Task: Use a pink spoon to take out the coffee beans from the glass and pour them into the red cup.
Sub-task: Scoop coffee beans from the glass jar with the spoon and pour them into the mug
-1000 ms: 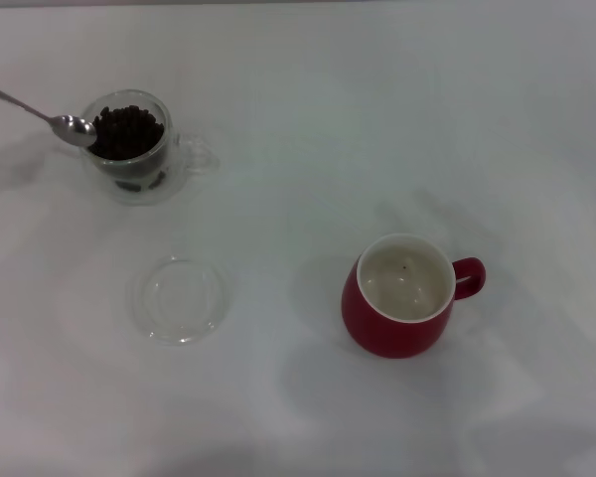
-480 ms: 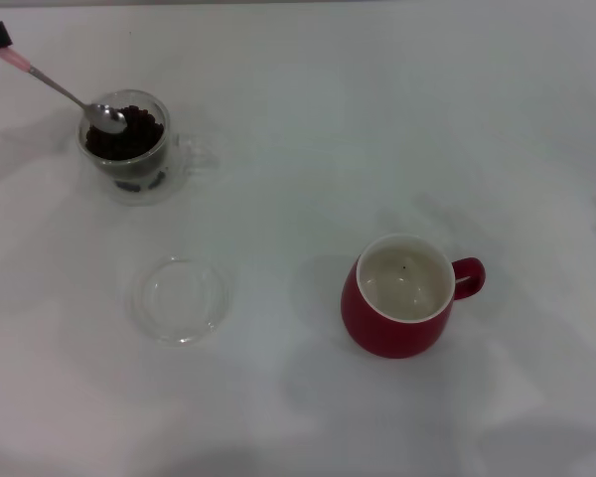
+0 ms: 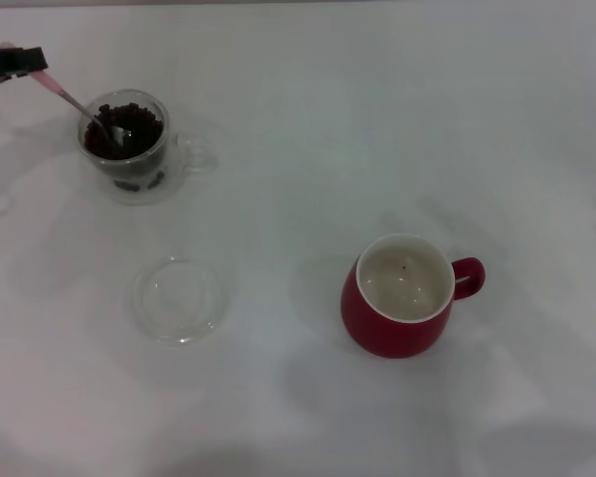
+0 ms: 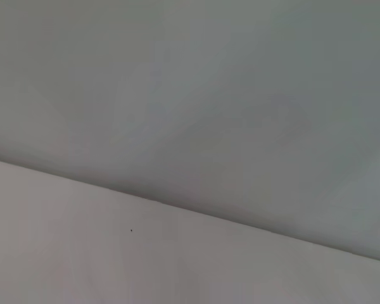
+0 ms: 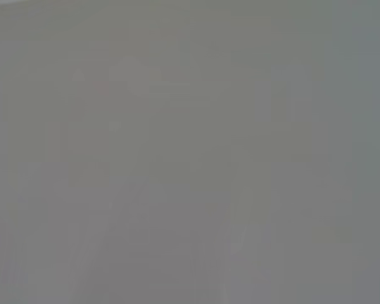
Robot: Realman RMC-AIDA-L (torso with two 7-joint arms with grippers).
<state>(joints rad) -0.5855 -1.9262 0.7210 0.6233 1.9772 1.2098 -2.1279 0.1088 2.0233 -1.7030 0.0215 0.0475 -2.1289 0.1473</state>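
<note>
Glass mugs: one [image 3: 126, 145], upper left
Red cups: one [image 3: 402, 295], lower right
Pink spoons: one [image 3: 79, 107]
Glass saucers: one [image 3: 180, 299]
Coffee beans [image 3: 134, 124]: one heap, too many to count
Grippers: one [image 3: 10, 62], upper left

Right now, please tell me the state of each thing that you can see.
left gripper: at the far left edge, shut on the pink spoon
pink spoon: tilted, bowl dipped into the beans
glass: upright, holds coffee beans
red cup: upright, almost empty
glass saucer: flat, nothing on it
</note>
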